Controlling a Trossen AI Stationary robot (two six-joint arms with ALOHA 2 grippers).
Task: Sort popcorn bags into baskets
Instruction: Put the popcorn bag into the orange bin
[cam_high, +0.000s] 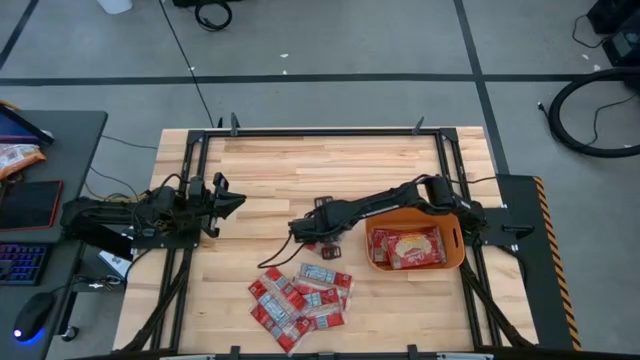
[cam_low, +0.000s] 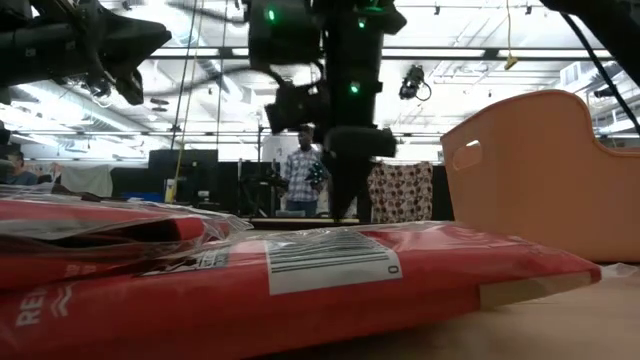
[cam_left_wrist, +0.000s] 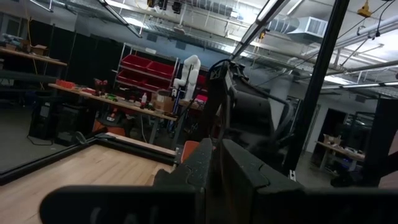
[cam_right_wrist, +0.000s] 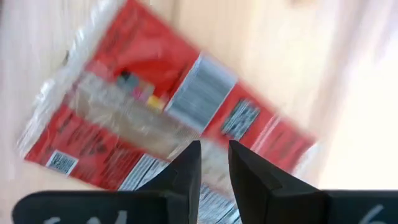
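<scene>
My right claw (cam_right_wrist: 214, 163), nearly shut and empty, hovers over the popcorn bags (cam_high: 300, 296): light, thin, slippery film packets, best pinched at a crimped edge.

One camera hangs overhead, looking straight down on the whole tabletop (cam_high: 330, 170) and both arms. Another sits at tabletop level, close behind the red bags (cam_low: 300, 285), facing the room; it shares the orange tub (cam_low: 540, 170) with the overhead one. The left wrist camera looks out level across the room. The right wrist camera points down, close over the bags.
</scene>
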